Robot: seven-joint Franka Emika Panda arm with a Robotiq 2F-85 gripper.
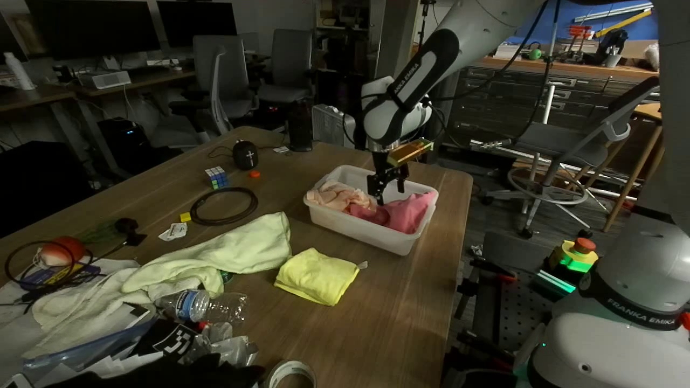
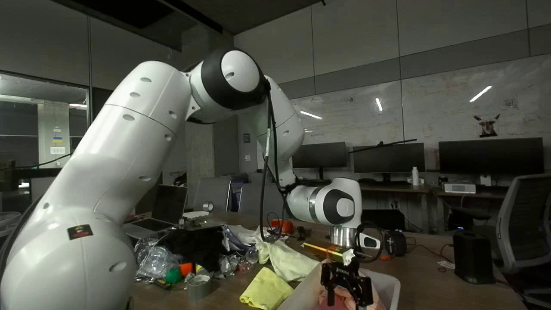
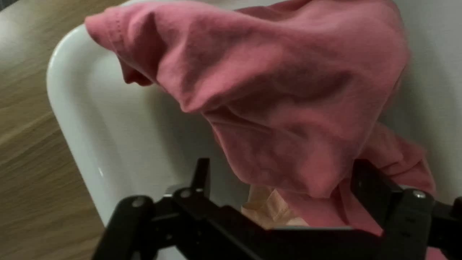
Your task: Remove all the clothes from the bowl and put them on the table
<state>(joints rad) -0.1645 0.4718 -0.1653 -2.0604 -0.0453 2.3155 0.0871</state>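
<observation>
The pink cloth (image 3: 281, 90) looks matt, the plastic tub (image 3: 94, 144) glossy

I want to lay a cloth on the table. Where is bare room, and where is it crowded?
In an exterior view, the table has bare wood between the bin, the yellow cloth and the edge at picture right. Another patch lies between the bin and the coil. It is crowded around the bottle, where the pale towel also lies.

In an exterior view, a white robot arm (image 2: 125, 142) slants upward, bends at a high elbow (image 2: 234, 77) and slopes down to a rounded wrist (image 2: 344, 202). Beneath it, the black gripper (image 3: 280, 169) points downward, its two fingers (image 3: 201, 177) spread wide apart.
</observation>
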